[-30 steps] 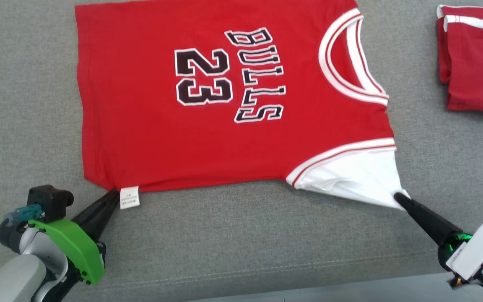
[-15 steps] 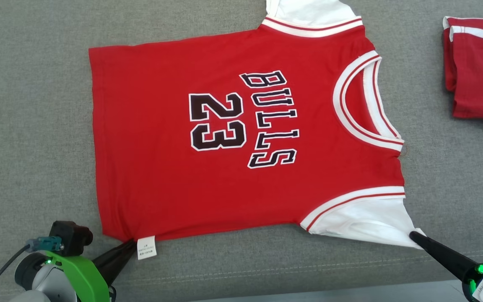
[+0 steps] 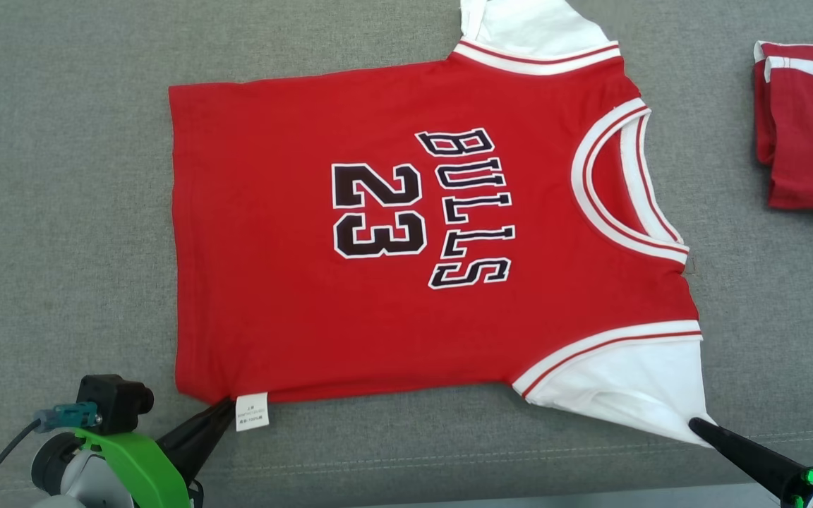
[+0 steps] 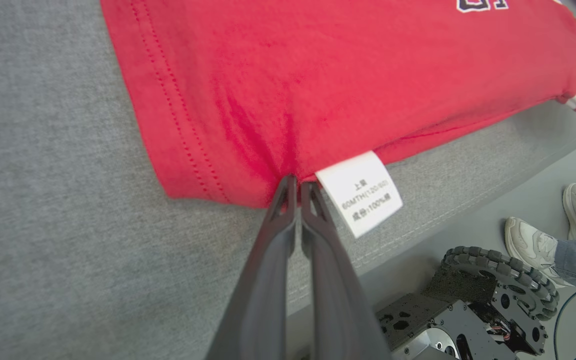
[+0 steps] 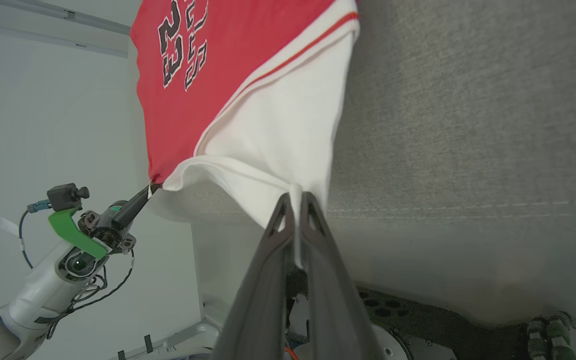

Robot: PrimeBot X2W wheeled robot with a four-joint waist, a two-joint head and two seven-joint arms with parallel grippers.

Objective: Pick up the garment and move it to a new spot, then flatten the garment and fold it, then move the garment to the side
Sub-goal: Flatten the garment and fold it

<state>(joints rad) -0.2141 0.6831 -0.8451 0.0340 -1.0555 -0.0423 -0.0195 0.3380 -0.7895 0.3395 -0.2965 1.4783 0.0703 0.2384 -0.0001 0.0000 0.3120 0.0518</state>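
Observation:
The garment (image 3: 279, 282) is a red jersey with white sleeves and black "BULLS 23" lettering, spread flat on the grey cloth surface, collar to the right. My left gripper (image 3: 226, 403) is shut on the garment's near hem corner beside a white care label (image 3: 251, 412); the left wrist view shows the closed tips pinching the red hem (image 4: 293, 181). My right gripper (image 3: 694, 425) is shut on the tip of the near white sleeve (image 3: 625, 388); in the right wrist view its tips (image 5: 295, 199) clamp the white fabric, with the left arm (image 5: 93, 225) beyond.
A folded red garment with white stripes (image 3: 809, 134) lies at the far right. The grey surface's front edge (image 3: 449, 487) runs along the bottom. The left wrist view shows the robot's wheeled base (image 4: 498, 270) and a person's feet (image 4: 533, 240) on the floor.
The garment sits lower in the head view, its far sleeve now in view; both grippers sit lower too, still pinching the same corners. The camera may have moved.

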